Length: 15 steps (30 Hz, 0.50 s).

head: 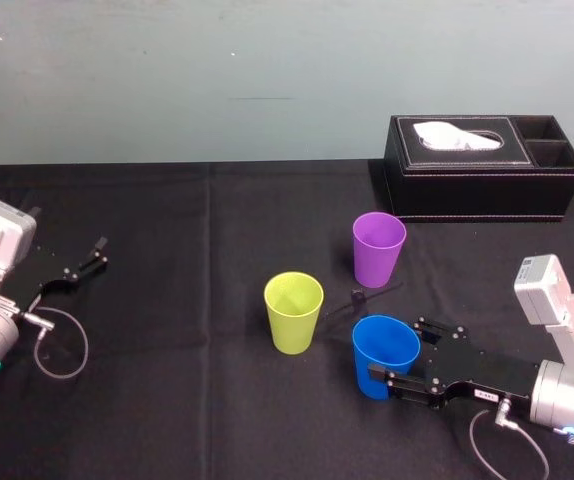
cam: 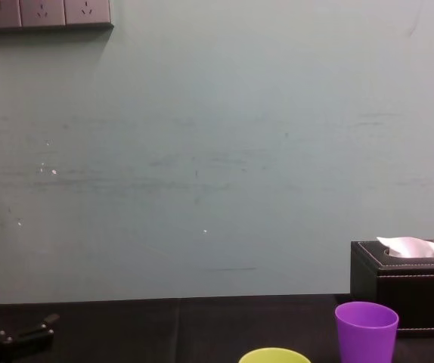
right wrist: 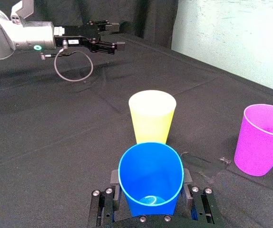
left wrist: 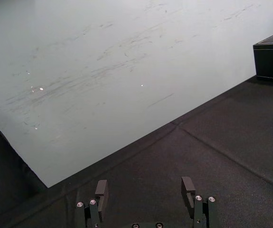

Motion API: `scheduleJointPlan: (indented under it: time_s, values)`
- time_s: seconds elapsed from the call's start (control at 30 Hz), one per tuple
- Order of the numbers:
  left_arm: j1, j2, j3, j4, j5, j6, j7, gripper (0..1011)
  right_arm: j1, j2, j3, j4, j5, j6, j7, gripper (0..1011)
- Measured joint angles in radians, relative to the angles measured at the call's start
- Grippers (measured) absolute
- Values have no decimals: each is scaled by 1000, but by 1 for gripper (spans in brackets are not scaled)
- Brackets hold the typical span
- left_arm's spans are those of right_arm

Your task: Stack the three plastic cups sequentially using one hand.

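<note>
Our right gripper [head: 397,352] clamps the tilted blue cup [head: 382,345] just right of the yellow-green cup [head: 293,312], with the purple cup [head: 379,248] beyond. We should level it, centre it over that rim and lower gently. The left gripper [head: 92,255] is parked far left, jaws apart.

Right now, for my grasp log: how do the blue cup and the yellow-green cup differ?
The blue cup is gripped by the right end effector; the yellow-green cup stands free. Blue sits nearer the robot, yellow-green farther left. Both are open-side up, same size. The left end effector rests open, far left.
</note>
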Motion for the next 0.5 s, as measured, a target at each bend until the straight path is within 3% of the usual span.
scheduleJointPlan:
  time_s: [0.5]
  values:
    - [0, 0, 0, 0, 0, 0, 0, 1010, 0, 0, 0, 0, 1, 0, 1, 729]
